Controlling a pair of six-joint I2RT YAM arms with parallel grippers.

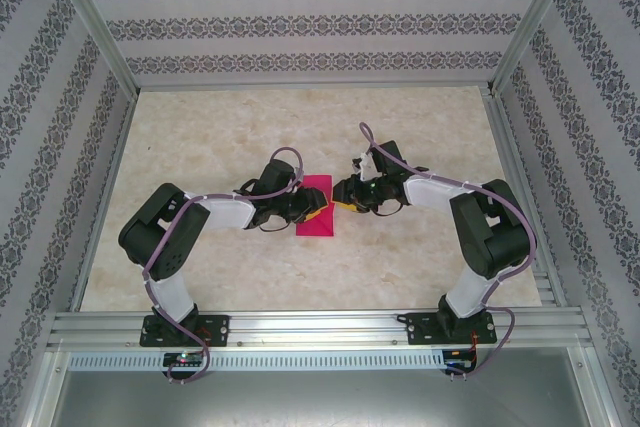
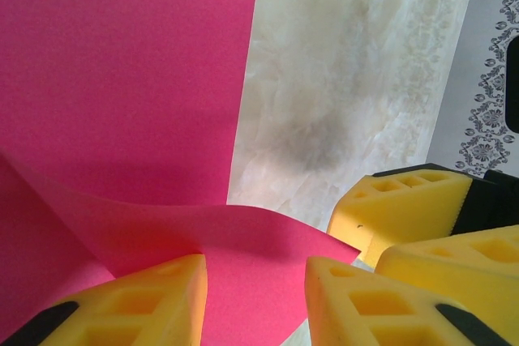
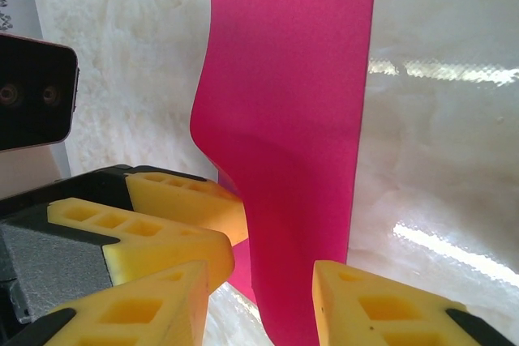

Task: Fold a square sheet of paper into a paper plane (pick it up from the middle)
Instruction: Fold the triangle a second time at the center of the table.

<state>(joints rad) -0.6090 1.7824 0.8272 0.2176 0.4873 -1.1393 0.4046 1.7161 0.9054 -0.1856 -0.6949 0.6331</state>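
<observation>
My left fingers are sitting nearest the lens, yellow pads standing apart, not clamping anything. My left gripper is straddling a lifted edge of the square sheet of paper, which is curling up off the table and running down between the pads. The rest of the magenta sheet is lying flat on the marble-look top. My right gripper is working from the opposite side, jaws also apart, with a narrow pink band running between them and bowing sideways partway along. Each wrist view is catching the other gripper's yellow fingers just beside its own. From overhead, both grippers are meeting nose to nose at mid-table. The paper is lying between them as a narrow rectangle, the left gripper overlapping its left edge and the right one touching its upper right edge. Can't tell whether it's creased or just bent.
</observation>
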